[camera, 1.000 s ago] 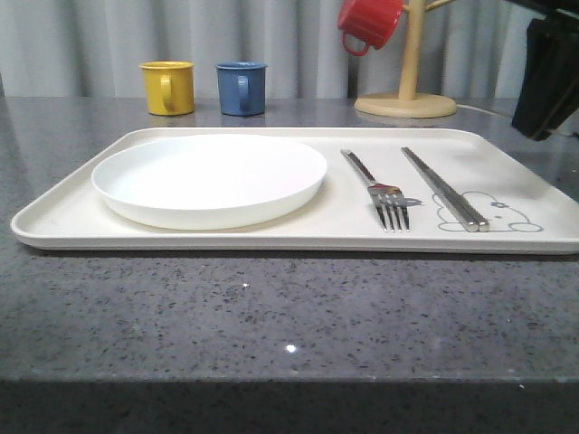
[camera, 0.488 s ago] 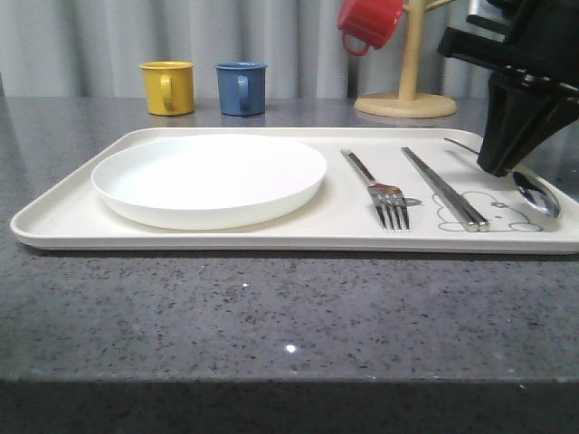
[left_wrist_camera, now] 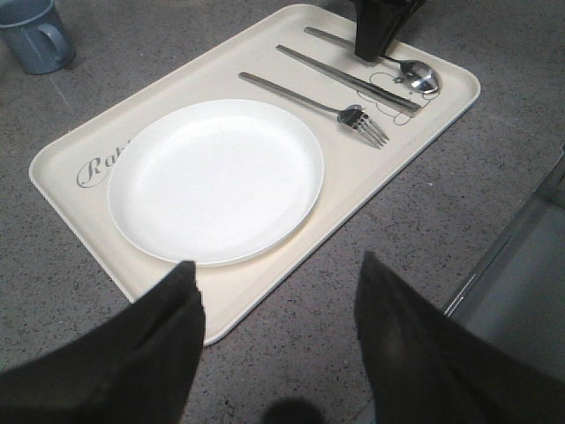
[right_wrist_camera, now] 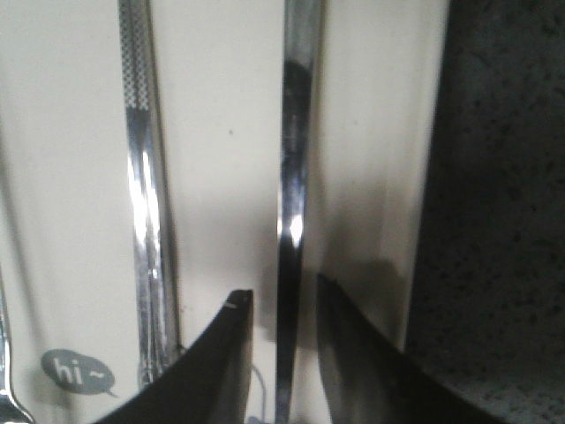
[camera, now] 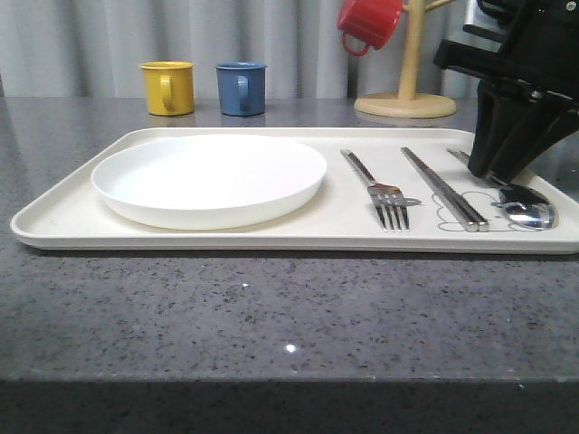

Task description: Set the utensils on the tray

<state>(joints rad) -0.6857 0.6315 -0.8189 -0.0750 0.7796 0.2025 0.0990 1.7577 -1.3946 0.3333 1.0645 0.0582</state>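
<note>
The cream tray holds the white plate, the fork, the chopsticks and the spoon, which lies flat at its right end. My right gripper stands low over the spoon's handle. Seen from the right wrist, the handle runs between the fingers with a thin gap on each side, so the right gripper is slightly open. My left gripper hangs half open and holds nothing above the table by the tray's front edge, near the plate.
A yellow mug and a blue mug stand behind the tray. A wooden mug tree carries a red mug at the back right. Grey stone table lies bare in front of the tray.
My right gripper came in from the upper right with the spoon and lowered it. The spoon's bowl now rests on the tray, and the fingers stand slightly apart from the handle.
</note>
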